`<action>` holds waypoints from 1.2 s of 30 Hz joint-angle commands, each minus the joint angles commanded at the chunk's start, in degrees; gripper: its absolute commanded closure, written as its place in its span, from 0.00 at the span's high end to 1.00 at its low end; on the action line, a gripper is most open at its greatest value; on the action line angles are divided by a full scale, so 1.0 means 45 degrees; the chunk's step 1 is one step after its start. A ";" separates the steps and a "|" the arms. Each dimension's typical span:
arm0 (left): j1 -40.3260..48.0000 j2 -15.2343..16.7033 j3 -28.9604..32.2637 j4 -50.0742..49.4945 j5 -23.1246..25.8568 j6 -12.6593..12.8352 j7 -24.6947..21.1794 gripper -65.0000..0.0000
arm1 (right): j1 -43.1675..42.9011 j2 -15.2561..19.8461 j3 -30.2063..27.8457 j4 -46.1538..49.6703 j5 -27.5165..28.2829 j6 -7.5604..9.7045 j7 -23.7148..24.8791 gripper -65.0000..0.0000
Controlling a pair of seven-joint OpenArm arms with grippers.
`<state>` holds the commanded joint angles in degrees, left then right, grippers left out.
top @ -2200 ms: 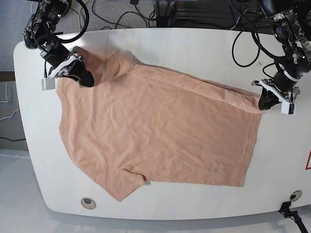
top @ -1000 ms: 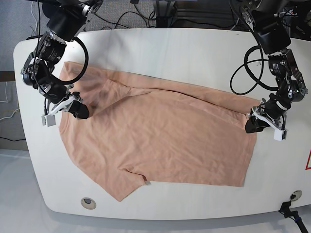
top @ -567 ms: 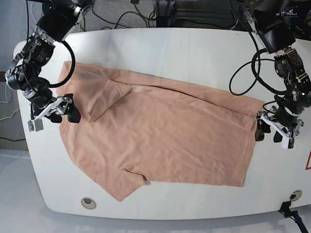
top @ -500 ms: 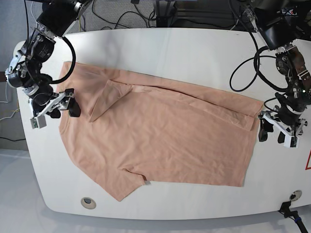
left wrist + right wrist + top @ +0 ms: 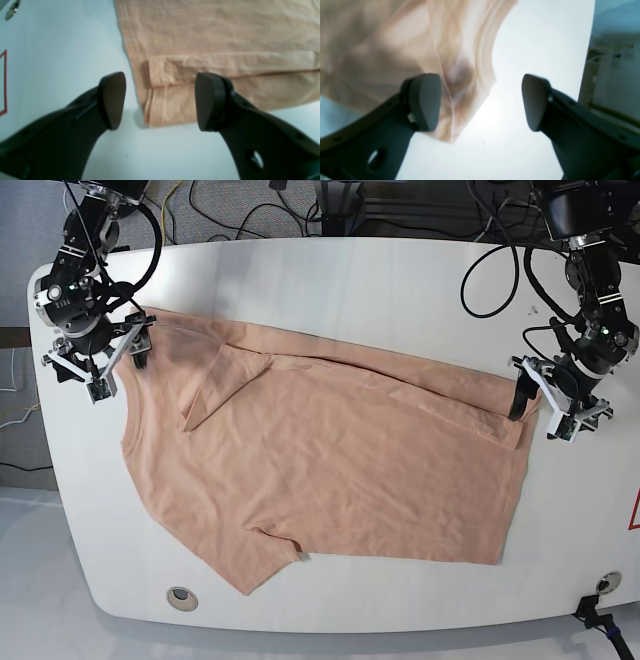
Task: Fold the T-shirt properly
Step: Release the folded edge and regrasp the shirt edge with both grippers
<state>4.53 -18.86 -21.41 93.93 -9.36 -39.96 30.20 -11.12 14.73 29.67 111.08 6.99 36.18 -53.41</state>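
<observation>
T-shirt [image 5: 320,455] lies spread across the middle of the desk [image 5: 350,275], its far long edge folded inward into a narrow strip, far sleeve flapped over. My left gripper [image 5: 160,101] hovers at the right edge of the desk, jaws wide and empty, just off the folded hem corner. My right gripper [image 5: 480,100] hovers near the far-left corner, also wide and empty, beside the shoulder edge. First lengthwise fold looks laid. Next, probably: right gripper to the shirt's far-left corner, left waiting open at the far-right one.
</observation>
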 joint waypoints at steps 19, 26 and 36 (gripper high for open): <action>0.0254 -0.0098 -0.0039 0.0020 0.0977 0.0078 0.0000 0.63 | 0.0156 -0.2579 0.3731 -0.2403 0.0098 0.0850 0.0078 0.74; 0.0254 -0.0098 -0.0039 0.0020 0.0977 0.0039 0.0000 0.63 | 0.0195 -0.3067 0.3888 -0.2676 0.0117 0.0850 0.0078 0.74; 0.0254 -0.0098 -0.0020 0.0020 0.0977 0.0020 0.0000 0.63 | 0.0274 -0.3165 0.3614 -0.2637 0.0840 0.0850 0.0059 0.74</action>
<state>5.67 -19.30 -21.49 94.02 -4.97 -39.87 30.20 -9.89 0.48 45.93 99.21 10.77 40.00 -53.14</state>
